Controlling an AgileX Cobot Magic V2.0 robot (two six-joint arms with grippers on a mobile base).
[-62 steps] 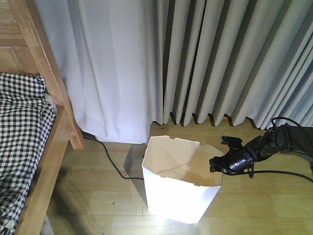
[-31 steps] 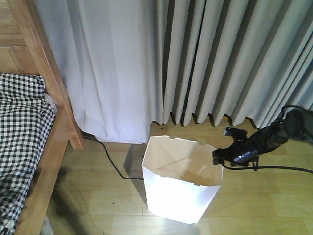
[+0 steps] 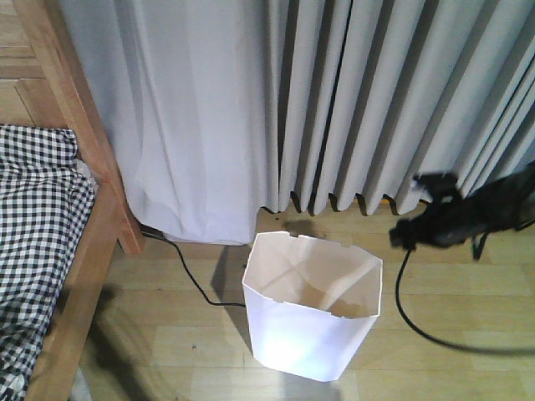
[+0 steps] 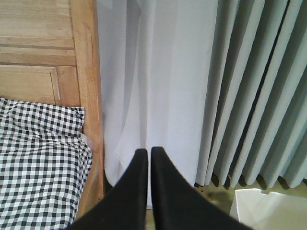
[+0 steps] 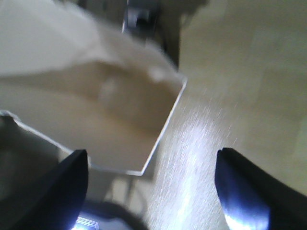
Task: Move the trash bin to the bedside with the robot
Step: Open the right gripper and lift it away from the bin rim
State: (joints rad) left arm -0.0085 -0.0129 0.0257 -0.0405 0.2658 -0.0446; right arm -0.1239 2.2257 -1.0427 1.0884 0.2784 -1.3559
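one white trash bin (image 3: 311, 311) upright on the wooden floor (image 3: 451, 359), open mouth up, cream inside showing, notched rim toward the curtains. just in front of the grey pleated curtains (image 3: 393, 100) and the white sheer curtain (image 3: 192, 117), a little apart from their hems. to the left, well apart across bare floor, the bed (image 3: 79, 167) with its light-brown wooden post and black-and-white checked bedding (image 3: 33, 217). a black floor cable (image 3: 194, 280) running from under the sheer curtain toward the bin's left side.

right of the bin and above its rim level, the right gripper (image 3: 407, 232), blurred, at the end of a slim black arm reaching in from the right edge, clear of the bin's right rim and not touching it; a black cable (image 3: 410, 313) hanging from it in a loop to the floor. in the right wrist view, two dark fingertips (image 5: 67, 184) spread wide to either side with nothing between them, the bin's corner (image 5: 158, 124) and cream inside below and to the left, smeared by motion, shiny floor to the right.

in the left wrist view, the left gripper (image 4: 146, 152) pointing at the sheer curtain, its two black fingers pressed almost together with only a sliver of gap, holding nothing. bed post and checked bedding to its left, a white corner of the bin at the lower right edge of that view.
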